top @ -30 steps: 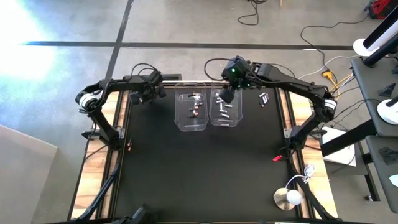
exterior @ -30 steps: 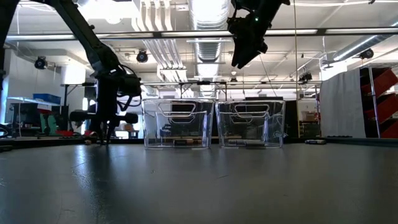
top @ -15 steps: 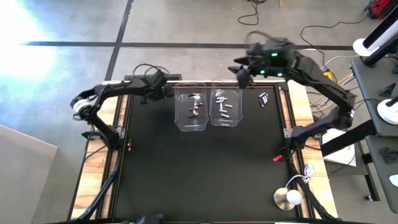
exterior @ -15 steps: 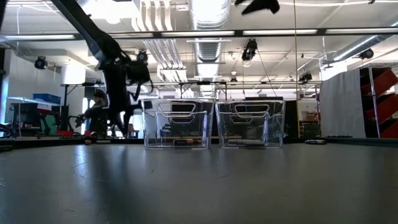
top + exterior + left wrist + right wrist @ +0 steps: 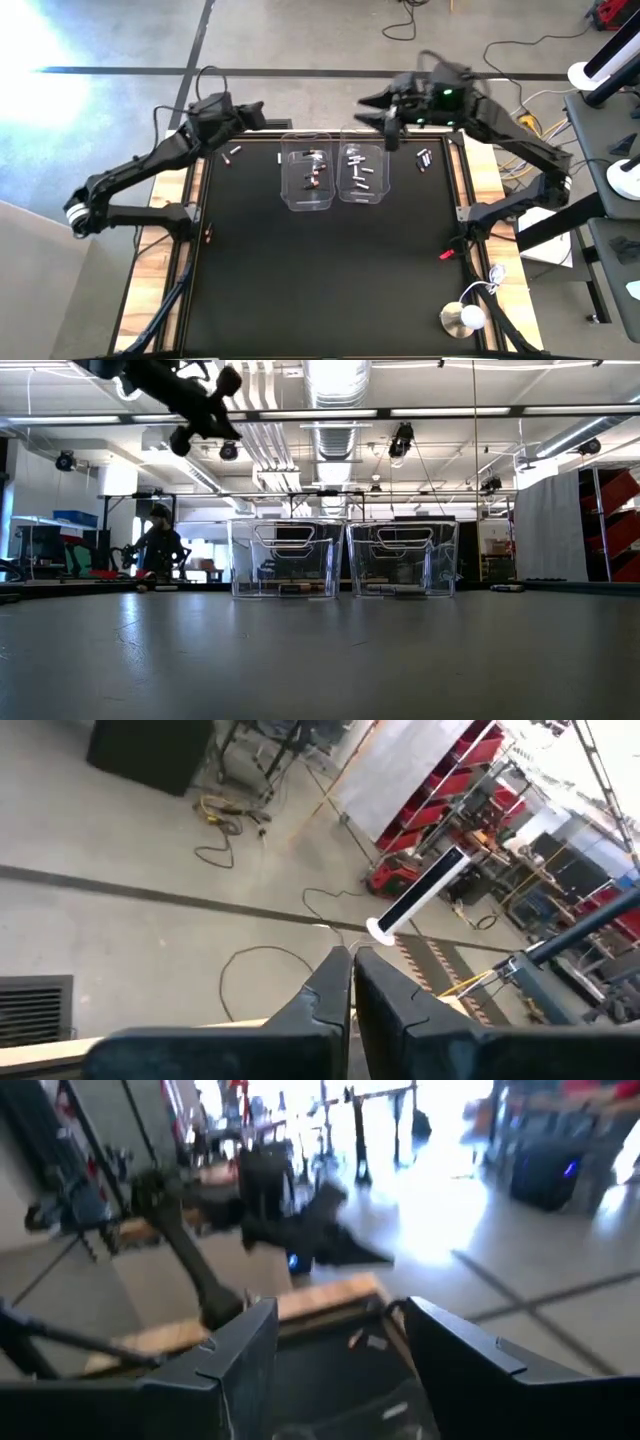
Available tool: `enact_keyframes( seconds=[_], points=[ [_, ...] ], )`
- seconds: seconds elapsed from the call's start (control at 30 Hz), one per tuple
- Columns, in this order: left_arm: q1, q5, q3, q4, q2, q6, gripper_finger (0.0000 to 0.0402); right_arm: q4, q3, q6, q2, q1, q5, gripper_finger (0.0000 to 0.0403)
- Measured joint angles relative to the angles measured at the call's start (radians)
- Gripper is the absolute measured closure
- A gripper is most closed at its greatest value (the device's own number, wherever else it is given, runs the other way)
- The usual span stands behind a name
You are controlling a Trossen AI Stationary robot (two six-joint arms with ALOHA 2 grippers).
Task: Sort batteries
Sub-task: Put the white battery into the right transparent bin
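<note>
Batteries [image 5: 359, 172] lying loose in two clear bins side by side at the far middle of the black surface [image 5: 320, 270]: silvery ones in the right bin [image 5: 362, 168], a few with a red tint in the left bin [image 5: 307, 172]. More batteries out on the surface: a small cluster [image 5: 424, 158] just right of the right bin, and a pair [image 5: 233, 153] well left of the left bin, near the far left corner. In the low view, both bins standing upright, touching or nearly so, with clear moulded handles on their near walls.

Left gripper [image 5: 257, 113] raised high above the far left corner, beyond the loose pair, fingers [image 5: 335, 982] pressed together with nothing seen between them. Seen in the low view up near the ceiling lights, clear of the bins.

Right gripper [image 5: 378, 106] raised above the far edge behind the right bin, fingers [image 5: 240, 1355] spread with nothing between them.

White round object [image 5: 463, 318] with a cord at the near right edge. Person [image 5: 160, 547] seated in the room beyond the surface.
</note>
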Motion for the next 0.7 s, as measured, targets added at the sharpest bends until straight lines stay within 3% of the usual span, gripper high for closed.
enact_keyframes(
  seconds=[0.13, 0.33, 0.43, 0.53, 0.7],
  points=[
    [-0.021, -0.053, 0.000, -0.129, -0.018, 0.018, 0.0401, -0.036, -0.006, -0.001, 0.044, 0.031, 0.001, 0.0191],
    [-0.021, -0.048, 0.000, -0.294, 0.060, 0.019, 0.0399, -0.075, -0.006, -0.001, 0.055, 0.058, 0.003, 0.0182],
    [0.020, 0.032, 0.000, -0.362, 0.107, 0.035, 0.0384, -0.119, -0.006, 0.008, 0.041, 0.064, 0.004, 0.0178],
    [0.146, 0.161, 0.000, -0.448, 0.169, 0.009, 0.0361, -0.169, -0.006, 0.024, 0.014, 0.064, 0.012, 0.0177],
    [0.311, 0.261, 0.031, -0.572, 0.330, 0.146, 0.0313, -0.203, -0.006, 0.050, -0.006, 0.064, 0.015, 0.0175]
  ],
)
